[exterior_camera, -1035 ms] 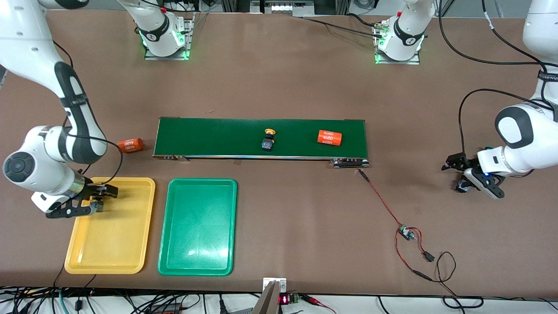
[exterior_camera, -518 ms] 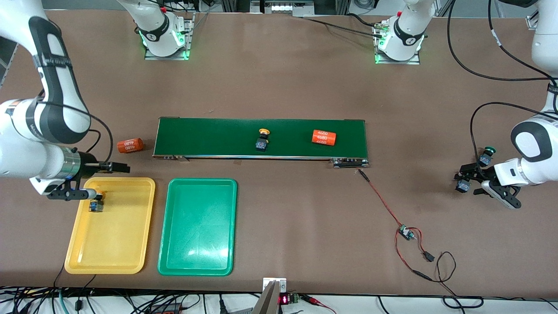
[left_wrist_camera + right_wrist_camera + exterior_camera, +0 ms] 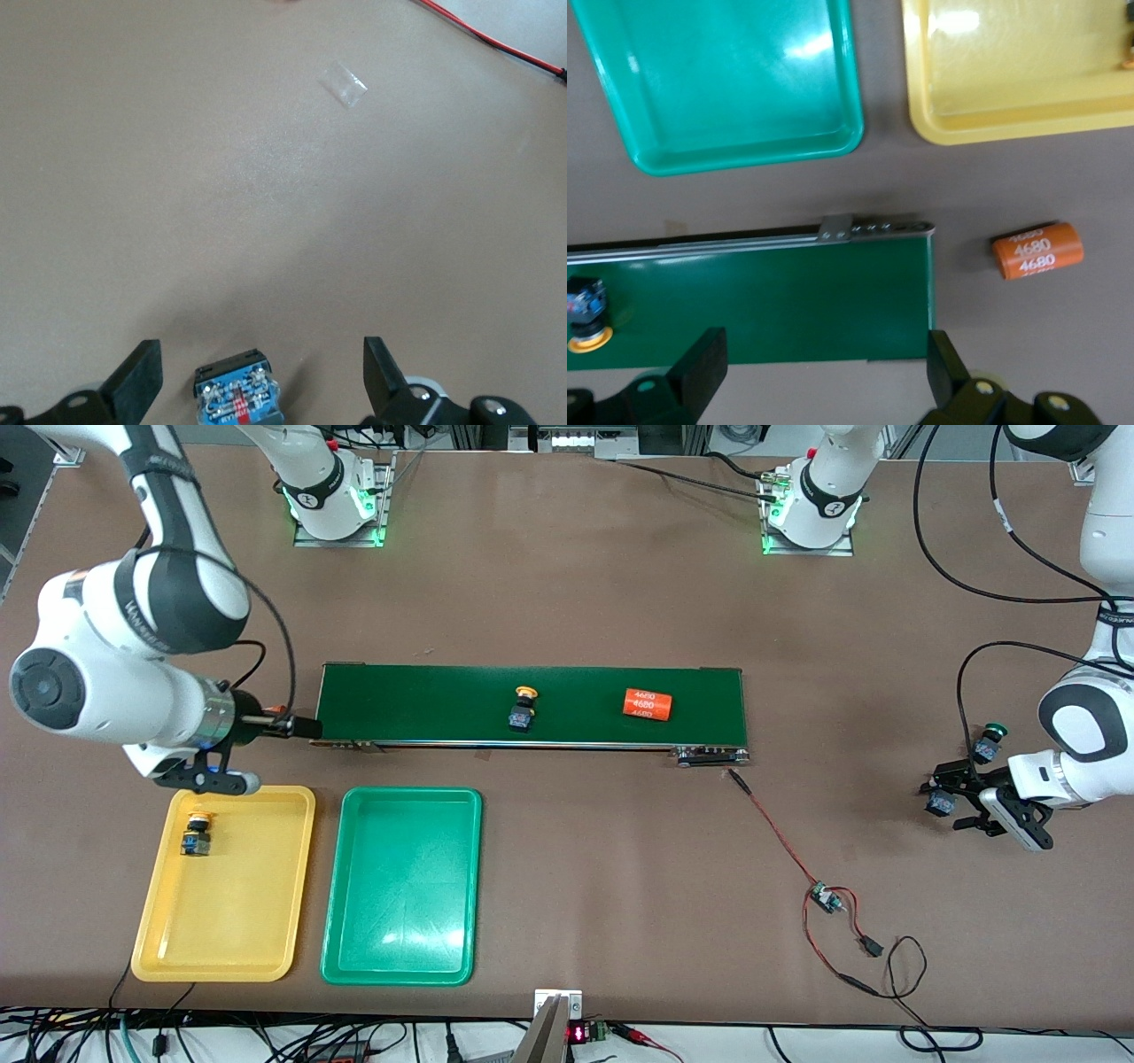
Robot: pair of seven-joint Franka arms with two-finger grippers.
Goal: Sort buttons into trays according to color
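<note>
- Buttons, conveyor belt [image 3: 425, 704]: one yellow-capped button [image 3: 523, 708] lies on the belt, beside an orange cylinder [image 3: 647, 703] printed "4680". Risk: if the belt runs, a pick aimed at the button's present spot would miss. The cylinder's similar colour could also draw a wrong pick.
- Yellow tray [image 3: 230, 903]: holds one yellow-capped button [image 3: 197, 833], near the tray end closest to the belt. Sorted correctly.
- Green tray [image 3: 403, 886]: holds nothing. No green button is sorted yet.
- Right gripper [image 3: 257, 755]: over the table between the belt's end and the yellow tray, fingers spread wide, nothing held. Risk: a second orange cylinder [image 3: 1036, 250] lies on the table beside the belt's end and could be knocked in a low pass.
- Left gripper [image 3: 261, 372]: low at the table toward the left arm's end, fingers wide apart, straddling a button [image 3: 237, 398] without touching it. The button's cap is hidden, so its colour cannot be told.
- Risk at closure: that button sits off-centre between the fingers, so one finger would probably touch first and push or twist it.
- Green-capped button [image 3: 990, 737]: on the table near the left gripper, farther from the front camera than the straddled button. A sideways lift could strike it.
</note>
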